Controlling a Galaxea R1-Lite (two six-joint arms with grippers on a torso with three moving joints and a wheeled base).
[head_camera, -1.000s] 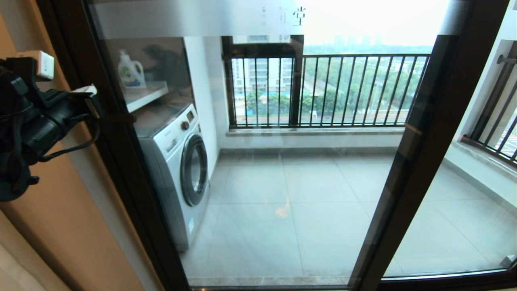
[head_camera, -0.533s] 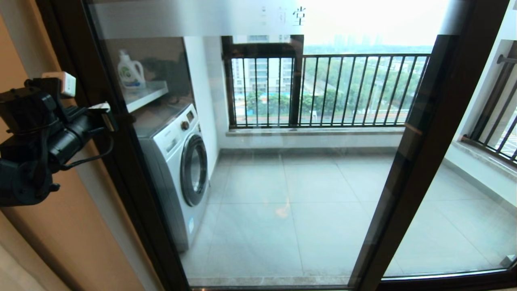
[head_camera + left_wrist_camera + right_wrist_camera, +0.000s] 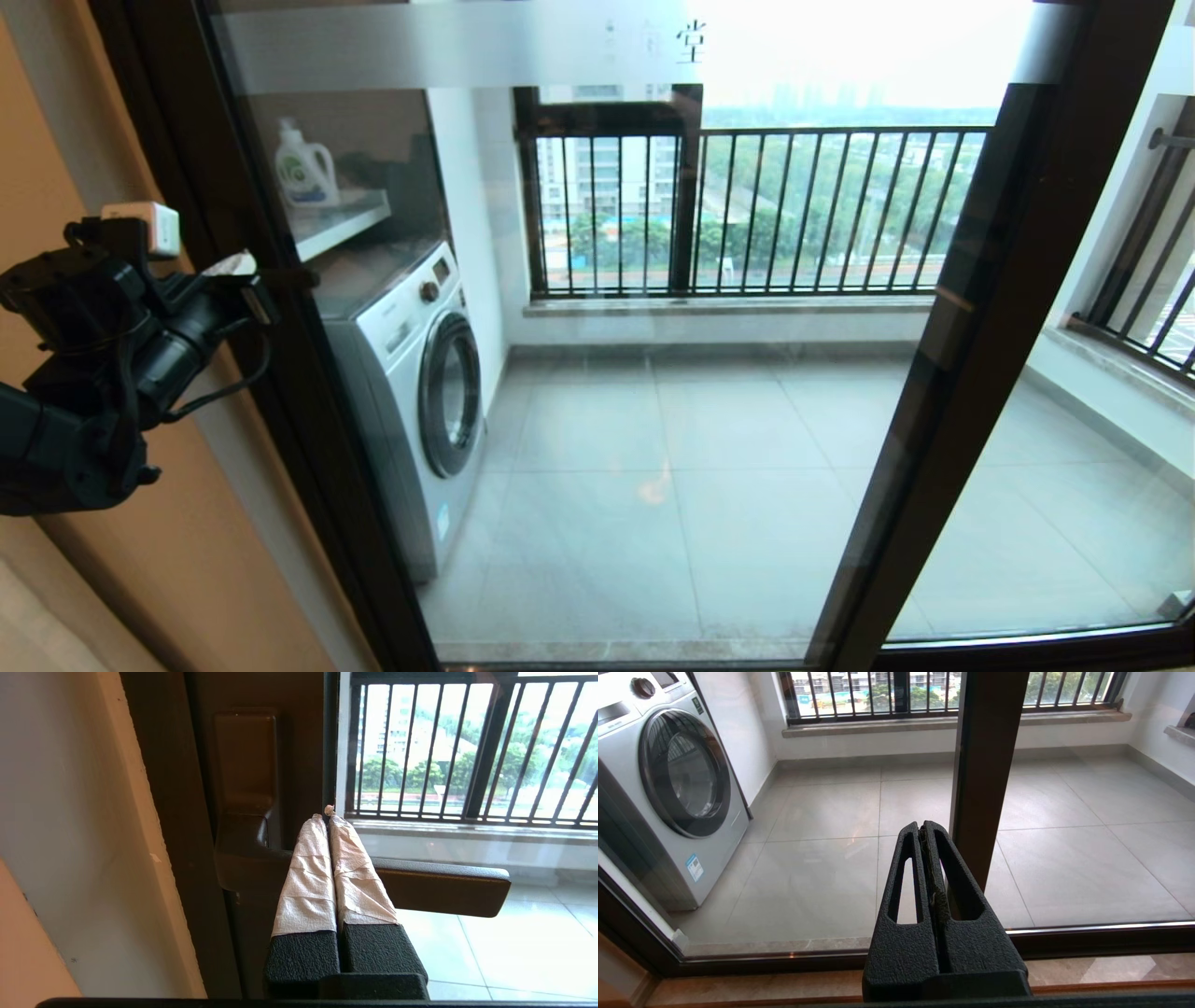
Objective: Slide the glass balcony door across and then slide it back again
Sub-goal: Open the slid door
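The glass balcony door [image 3: 308, 420] fills the head view, with a dark brown frame and a frosted top strip [image 3: 448, 42] bearing Chinese characters. Its dark bar handle [image 3: 439, 891] juts from the left upright [image 3: 261, 765] and shows as a small bar [image 3: 289, 274] in the head view. My left gripper [image 3: 245, 280] is at that upright. Its tape-wrapped fingers [image 3: 308, 868] are shut together and lie across the handle, with the gripper's tips [image 3: 327, 817] near the glass edge. Whether they press on the handle I cannot tell. My right gripper [image 3: 923, 828] is shut and empty, low before the glass.
Behind the glass a white washing machine [image 3: 411, 373] stands at the left under a shelf with a detergent bottle [image 3: 303, 168]. Another dark upright [image 3: 971, 327] crosses the right side. A railed window [image 3: 747, 215] lies far back. An orange wall [image 3: 140, 560] is left; the bottom track [image 3: 784, 961] runs below.
My left arm has come down and toward the door, bringing the shut gripper from beside the frame up to the handle. The door itself has not shifted.
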